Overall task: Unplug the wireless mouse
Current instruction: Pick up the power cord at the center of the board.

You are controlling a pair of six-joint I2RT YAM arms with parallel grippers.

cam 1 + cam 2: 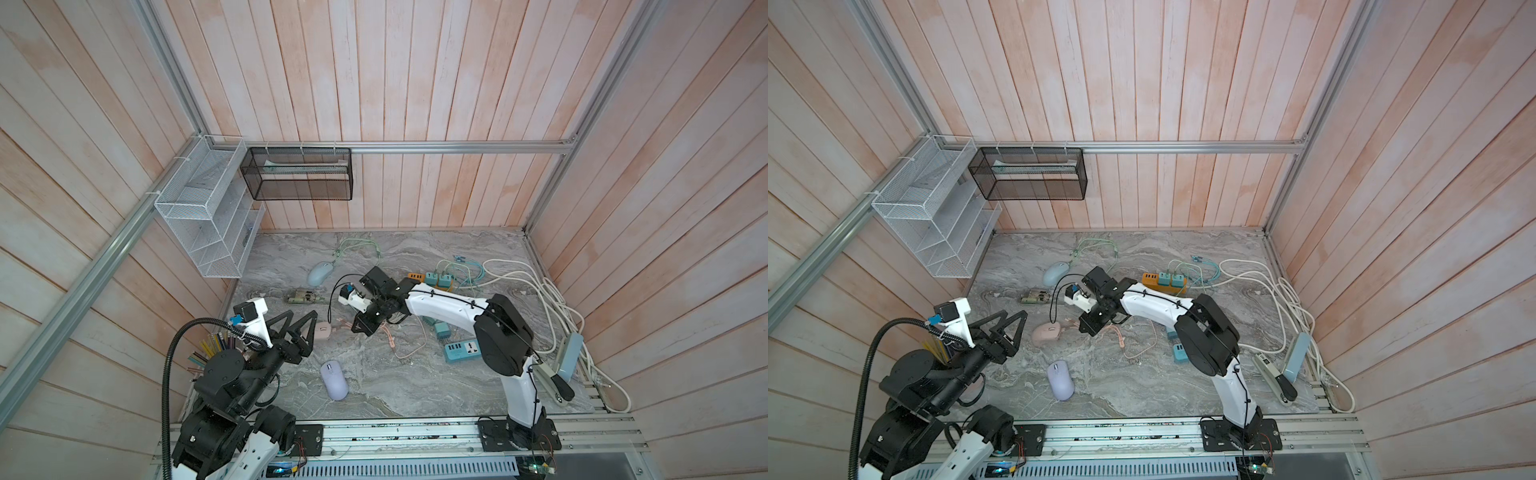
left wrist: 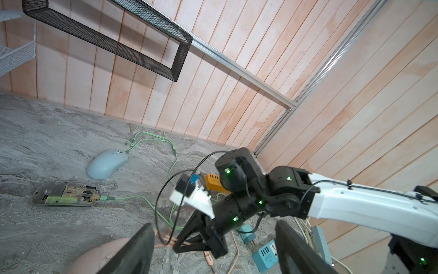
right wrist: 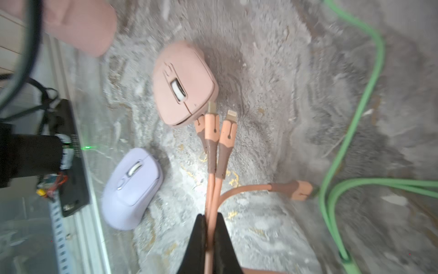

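The pink wireless mouse (image 3: pixel 184 83) lies on the marble table (image 1: pixel 415 395), left of centre in both top views (image 1: pixel 1047 333). A pink multi-head cable (image 3: pixel 211 189) runs away from its front edge. My right gripper (image 3: pixel 209 217) is shut on the cable's strands a short way behind the plugs. Two plug heads show bare tips beside the mouse. A third head meets the mouse's front edge with its tip hidden. My left gripper (image 1: pixel 301 322) hangs open just left of the mouse, holding nothing.
A lilac mouse (image 1: pixel 334 380) lies near the front edge. A pale blue mouse (image 1: pixel 320 273) and a see-through mouse (image 1: pixel 300 296) sit further back with green cables (image 2: pixel 151 206). Blue adapters (image 1: pixel 461 349), an orange power strip (image 1: pixel 417 277) and white cords (image 1: pixel 552 299) crowd the right side.
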